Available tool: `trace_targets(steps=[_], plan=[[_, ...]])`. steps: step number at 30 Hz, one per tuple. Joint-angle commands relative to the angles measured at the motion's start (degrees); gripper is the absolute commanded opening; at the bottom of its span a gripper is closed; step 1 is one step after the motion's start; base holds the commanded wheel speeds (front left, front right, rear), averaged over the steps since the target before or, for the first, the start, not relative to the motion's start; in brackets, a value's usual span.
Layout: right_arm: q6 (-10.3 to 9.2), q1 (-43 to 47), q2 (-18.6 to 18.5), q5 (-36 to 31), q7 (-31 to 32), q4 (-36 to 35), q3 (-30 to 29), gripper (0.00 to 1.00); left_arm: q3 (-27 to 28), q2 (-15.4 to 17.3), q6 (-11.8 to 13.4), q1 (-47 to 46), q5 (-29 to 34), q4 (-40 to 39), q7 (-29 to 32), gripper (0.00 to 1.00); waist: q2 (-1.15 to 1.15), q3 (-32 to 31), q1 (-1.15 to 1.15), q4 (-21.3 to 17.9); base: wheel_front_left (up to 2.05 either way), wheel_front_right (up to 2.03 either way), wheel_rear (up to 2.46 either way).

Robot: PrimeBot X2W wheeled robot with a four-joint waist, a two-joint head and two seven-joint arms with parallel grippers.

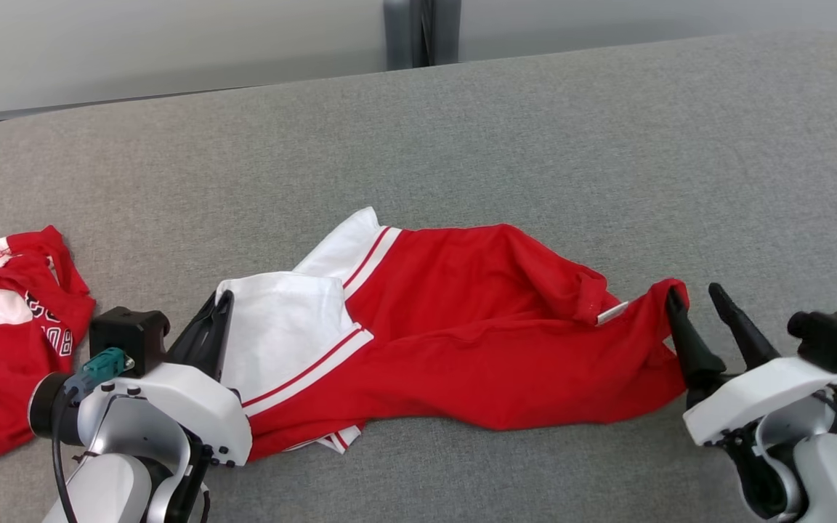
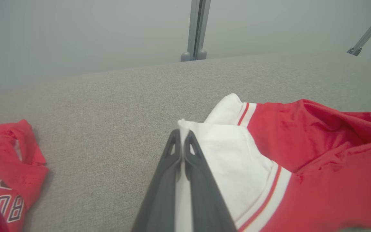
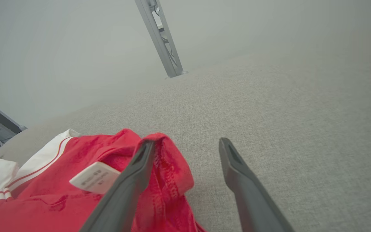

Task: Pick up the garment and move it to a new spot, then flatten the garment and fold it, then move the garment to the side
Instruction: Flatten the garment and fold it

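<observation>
The garment (image 1: 476, 327), a red shirt with white, red-striped sleeves, lies crumpled across the middle of the grey padded surface (image 1: 535, 145). My left gripper (image 1: 219, 301) is shut on the edge of its white sleeve (image 2: 230, 154); in the left wrist view the closed fingers (image 2: 182, 133) pinch white fabric between them. At the shirt's right end my right gripper (image 1: 694, 293) stands open. The red hem (image 3: 169, 161) drapes against the inner finger, while the other finger rests over bare grey cloth. A white label (image 3: 95, 177) shows beside that hem.
A second red and white garment (image 1: 4, 341) with dark lettering lies bunched at the far left, close to my left wrist. The grey surface stretches bare behind and to the right of the shirt. A metal post (image 1: 418, 33) stands beyond the far edge.
</observation>
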Motion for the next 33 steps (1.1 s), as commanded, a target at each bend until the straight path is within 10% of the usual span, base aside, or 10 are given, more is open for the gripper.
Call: trace_targets(steps=[1,20,33], plan=[[0.01,-0.1,-0.87,1.29,1.82,-1.58,-0.09,1.0,-0.09,0.3,0.58,0.78,0.33,-0.6,0.27,0.0,0.0,0.08,0.0,0.3,0.0,0.0,0.0],[0.01,14.72,-3.77,3.91,27.49,-31.94,-12.12,1.0,-1.51,1.12,2.46,1.3,1.68,-5.29,2.19,0.0,0.0,0.21,0.0,2.64,0.0,0.0,0.0],[0.01,7.31,-2.93,3.6,29.78,-21.8,-10.73,1.0,-3.11,0.58,2.5,0.3,2.17,-6.4,2.63,0.0,0.0,0.36,0.0,3.77,0.0,0.0,0.0]])
